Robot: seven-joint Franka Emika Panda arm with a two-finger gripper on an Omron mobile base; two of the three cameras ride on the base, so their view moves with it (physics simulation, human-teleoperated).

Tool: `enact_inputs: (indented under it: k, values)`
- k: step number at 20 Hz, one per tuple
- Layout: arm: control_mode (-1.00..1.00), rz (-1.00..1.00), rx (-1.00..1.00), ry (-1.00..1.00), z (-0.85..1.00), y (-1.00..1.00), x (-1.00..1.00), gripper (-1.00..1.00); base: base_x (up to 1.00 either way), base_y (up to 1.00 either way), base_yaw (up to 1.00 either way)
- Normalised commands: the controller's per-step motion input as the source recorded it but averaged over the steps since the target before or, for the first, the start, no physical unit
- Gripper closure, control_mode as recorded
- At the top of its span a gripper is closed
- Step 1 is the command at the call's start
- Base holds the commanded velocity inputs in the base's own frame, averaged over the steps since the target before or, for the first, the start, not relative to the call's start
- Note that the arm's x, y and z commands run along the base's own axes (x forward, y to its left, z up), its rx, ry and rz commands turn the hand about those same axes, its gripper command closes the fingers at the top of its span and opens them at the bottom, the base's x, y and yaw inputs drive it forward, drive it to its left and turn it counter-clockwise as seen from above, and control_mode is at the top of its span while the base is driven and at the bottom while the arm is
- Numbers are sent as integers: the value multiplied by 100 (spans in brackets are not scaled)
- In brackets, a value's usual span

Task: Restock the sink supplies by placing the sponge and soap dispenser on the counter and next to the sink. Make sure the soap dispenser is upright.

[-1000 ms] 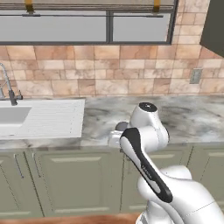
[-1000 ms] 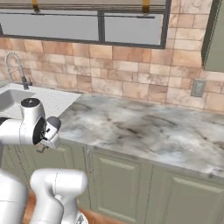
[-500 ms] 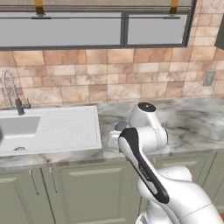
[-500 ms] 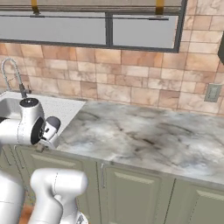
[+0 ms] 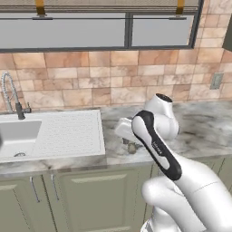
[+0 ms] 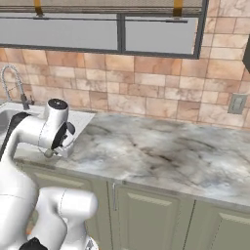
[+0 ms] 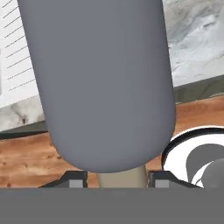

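Hand view: soap dispenser (image 7: 103, 83), grey rounded body, was held between the closed fingers (image 7: 75, 179), above the front edge of the marble surface (image 5: 199, 131). Gripper (image 5: 129, 146) was seen just right of the ribbed sink (image 5: 68, 133) drainboard. Wooden floor (image 7: 26, 153) was seen below.

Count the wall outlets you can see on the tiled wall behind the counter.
1. The outlet is on the tiled wall above the counter, far right of the sink. Others may lie outside the pictures.
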Motion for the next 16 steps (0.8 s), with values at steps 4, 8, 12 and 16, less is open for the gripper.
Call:
enact_inputs:
  k: [4,8,12,16]
  values:
    - [-100,-5,19,42,61,5,59,100,0,0,0]
    - [-100,-4,15,47,35,0,47,100,0,0,0]
    - [-100,-2,17,49,1,0,36,100,0,0,0]
    - [-100,-5,20,48,0,0,26,100,0,0,0]
